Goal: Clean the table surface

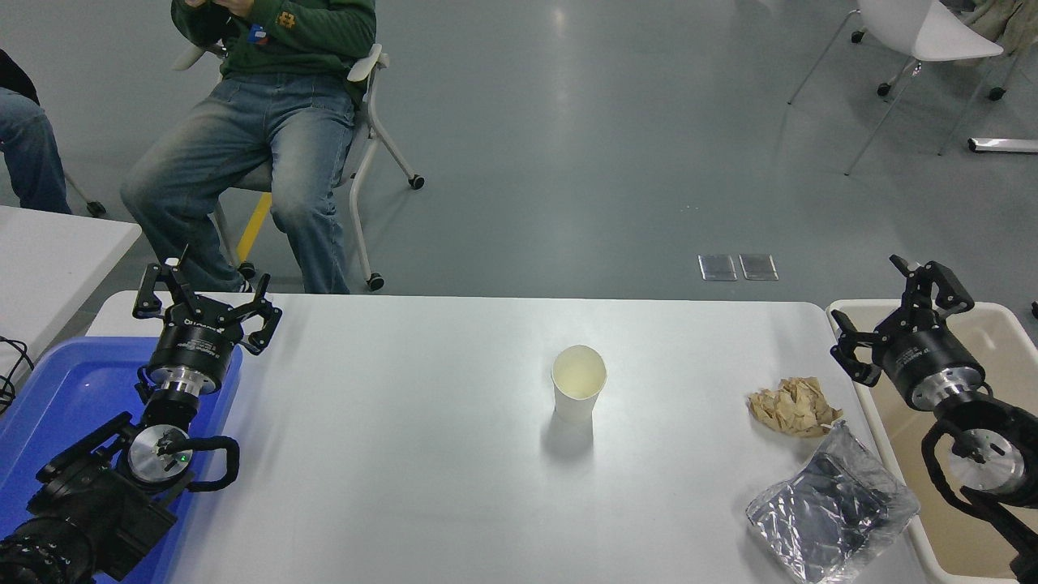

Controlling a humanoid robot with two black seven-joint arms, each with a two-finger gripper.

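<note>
Table (405, 487): matte white, smooth, rounded far corners; fills the lower centre of the frame, long axis running left to right. On it: white paper cup (578, 393), upright, at centre; crumpled tan paper (793, 405) at right; silver foil bag (831, 511) at lower right. Left hand (207, 304): fingers apart, over the blue tray (57, 405) at lower left. Right hand (900, 316): fingers apart, over the beige bin (1005, 365) at the right edge.

Grey glossy floor (568, 162), white chair (924, 32) far right, light glare.
</note>
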